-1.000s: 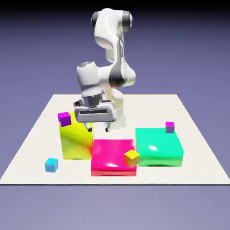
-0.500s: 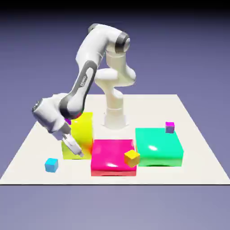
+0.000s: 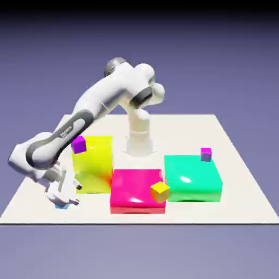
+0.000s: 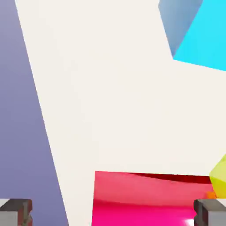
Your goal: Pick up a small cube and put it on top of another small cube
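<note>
Both grey fingertips (image 4: 16, 211) of the white two-finger gripper (image 3: 61, 197) stand spread wide at the hand view's bottom corners, released and grasping nothing. The gripper sits low over the near corner at the exterior view's left of the flat off-white tabletop (image 3: 240, 163). Under it only a sliver of the tiny cyan cube (image 3: 64, 206) shows on the table; in the hand view the cube fills the upper right corner, one edge turned toward the camera. Being a cube, it has no long axis. Just beyond lie a glossy magenta block (image 3: 133, 190) with a small yellow-orange cube (image 3: 160, 191), a yellow block (image 3: 93, 164) topped by a small purple cube (image 3: 79, 144), and a green block (image 3: 192, 177). A plain blue-violet backdrop (image 3: 229, 65) lies behind.
</note>
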